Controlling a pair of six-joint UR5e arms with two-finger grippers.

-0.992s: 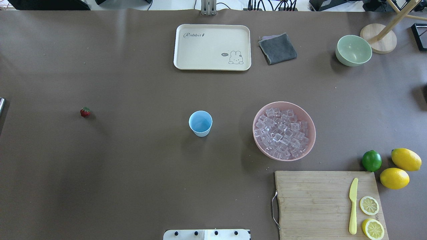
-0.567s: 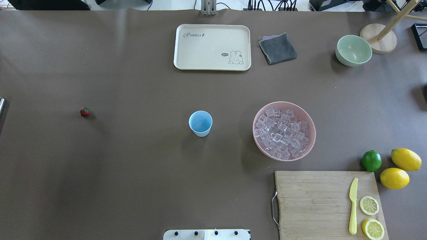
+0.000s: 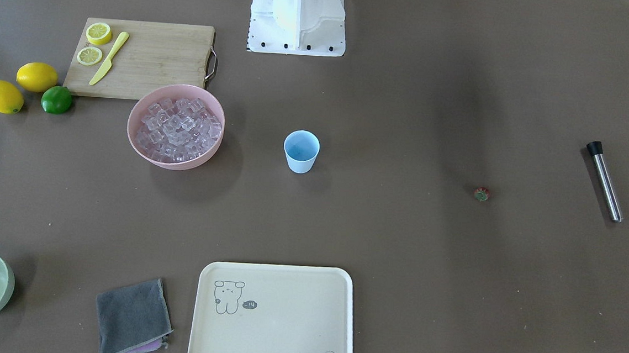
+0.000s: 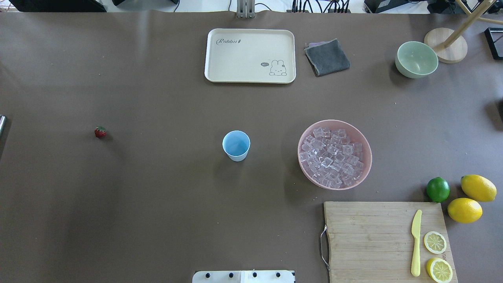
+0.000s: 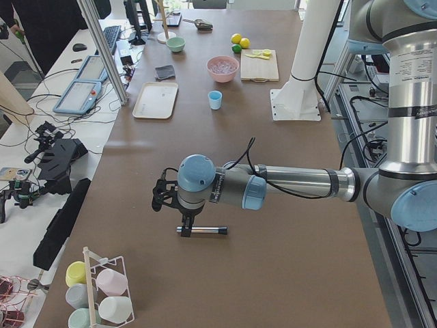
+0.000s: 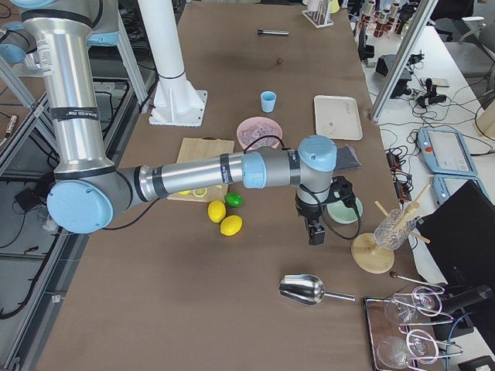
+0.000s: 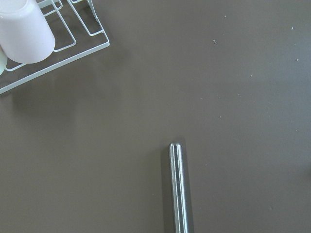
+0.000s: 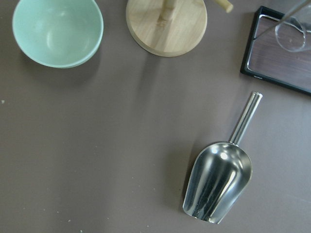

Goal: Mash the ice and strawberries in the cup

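The cup [image 4: 236, 145] stands upright, pale blue and empty, at the centre of the overhead view. The ice [image 4: 334, 157], clear rounded cubes, fills the pink bowl [image 4: 334, 121] to its right. The strawberry [image 4: 100, 132] lies alone at mid-left on the tabletop [image 4: 157, 196].

I judge loading not yet begun.

My left claw [image 5: 184, 229] hangs over the steel muddler [image 7: 178, 189], my right claw [image 6: 315, 232] near the scoop [image 8: 218, 182]. I cannot tell whether either is apart or together.

Next move: a square descent onto a handle.

Place: robotics lab
Robot: large grey-and-blue jointed arms [image 5: 293, 182] on a white pedestal [image 3: 298, 15]
Table: long brown-covered table [image 4: 157, 196]
Surroundings: grey teach pendants with screens [image 5: 76, 96], loose black cables [image 4: 318, 5], aluminium frame posts [image 5: 102, 51]
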